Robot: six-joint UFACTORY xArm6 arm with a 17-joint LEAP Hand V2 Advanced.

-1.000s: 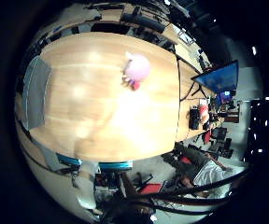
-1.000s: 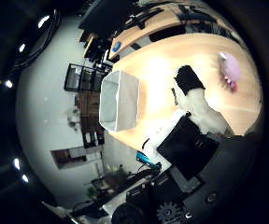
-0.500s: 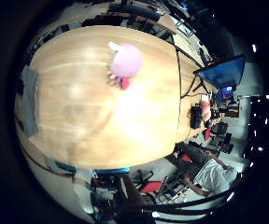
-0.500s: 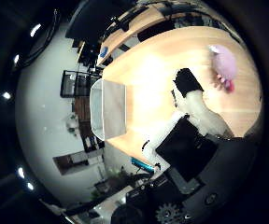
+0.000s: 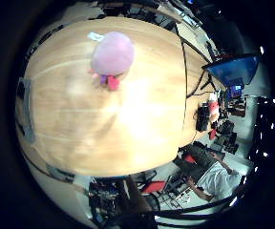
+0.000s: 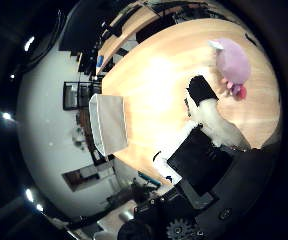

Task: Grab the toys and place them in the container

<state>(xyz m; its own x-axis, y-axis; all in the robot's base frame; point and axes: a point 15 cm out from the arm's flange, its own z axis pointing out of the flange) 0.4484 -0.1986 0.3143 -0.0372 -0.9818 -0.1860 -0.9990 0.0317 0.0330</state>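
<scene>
The hand point(image 6: 211, 125) hangs above the wooden table point(image 5: 128, 129), one white, black-tipped finger reaching out straight, holding nothing; the fingers read as released. The pink plush toy point(image 5: 111, 55) lies on the tabletop just beyond that fingertip, not touched by it, red and purple parts showing at its edge. The grey container point(image 6: 108, 124) stands at the table's edge, well apart from toy and hand.
</scene>
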